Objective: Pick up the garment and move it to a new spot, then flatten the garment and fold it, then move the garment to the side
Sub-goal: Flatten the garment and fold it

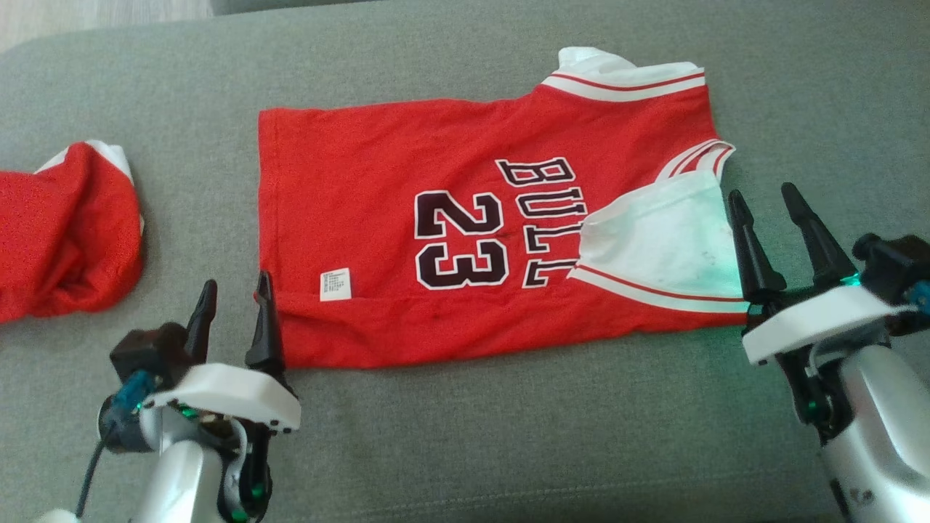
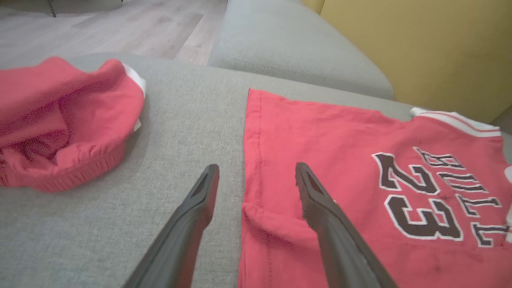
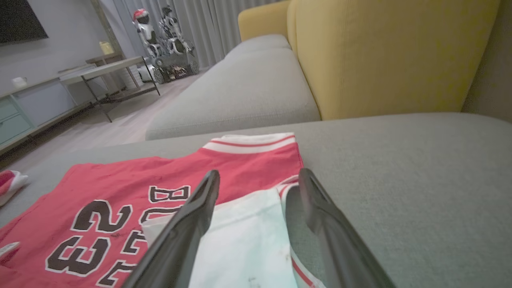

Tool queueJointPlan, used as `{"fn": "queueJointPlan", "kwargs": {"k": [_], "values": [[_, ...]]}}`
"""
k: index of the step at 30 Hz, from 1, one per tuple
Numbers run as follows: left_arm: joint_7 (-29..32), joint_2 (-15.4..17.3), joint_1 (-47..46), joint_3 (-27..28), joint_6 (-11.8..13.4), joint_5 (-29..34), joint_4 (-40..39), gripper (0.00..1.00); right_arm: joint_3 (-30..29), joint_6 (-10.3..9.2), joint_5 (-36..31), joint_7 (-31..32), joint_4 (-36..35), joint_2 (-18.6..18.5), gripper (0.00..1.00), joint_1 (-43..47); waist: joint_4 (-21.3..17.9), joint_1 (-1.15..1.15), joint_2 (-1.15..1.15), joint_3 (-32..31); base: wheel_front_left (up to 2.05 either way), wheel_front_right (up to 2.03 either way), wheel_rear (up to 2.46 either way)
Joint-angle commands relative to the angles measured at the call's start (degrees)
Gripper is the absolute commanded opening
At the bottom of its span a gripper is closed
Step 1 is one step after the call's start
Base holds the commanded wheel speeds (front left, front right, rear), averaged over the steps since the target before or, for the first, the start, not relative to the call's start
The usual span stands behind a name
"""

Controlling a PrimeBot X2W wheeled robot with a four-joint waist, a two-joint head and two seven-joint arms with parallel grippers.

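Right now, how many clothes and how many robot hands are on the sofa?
Clothes: 2, the jersey and the red heap
Grippers: 2, the left gripper and the right gripper
Total: 4

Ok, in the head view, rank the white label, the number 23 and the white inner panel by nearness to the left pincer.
1. white label, just right of the left pincer.
2. number 23, middle of the jersey.
3. white inner panel, far end, by the right pincer.
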Motion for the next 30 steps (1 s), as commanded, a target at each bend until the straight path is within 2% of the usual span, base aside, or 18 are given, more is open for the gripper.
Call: {"fn": "queueJointPlan", "kwargs": {"k": [1,8,18,30], "values": [[-0.8,0.6,-0.9,1.7,0.4,0.6,-2.1,1.00,0.3,-0.04,-0.9,-0.9,-2.5,-0.1,1.00,0.1,-0.1,0.00,0.00,-0.3,0.00,0.00,0.00],[-4.5,1.4,2.5,0.8,1.5,3.6,-5.4,1.00,-3.8,-0.04,-7.1,-0.6,-11.1,1.6,1.00,8.3,-0.4,0.00,0.00,-2.4,0.00,0.00,0.00],[-5.0,1.8,7.1,-0.1,2.6,4.8,-8.0,1.00,-8.2,-0.04,-10.9,2.3,-22.2,6.3,1.00,18.0,-0.7,0.00,0.00,-4.4,0.00,0.00,0.00],[-3.7,2.0,8.1,-0.6,3.3,4.3,-9.0,1.00,-9.3,-0.04,-11.4,4.9,-25.5,7.8,1.00,20.3,-1.0,0.00,0.00,-4.5,0.00,0.00,0.00]]}}
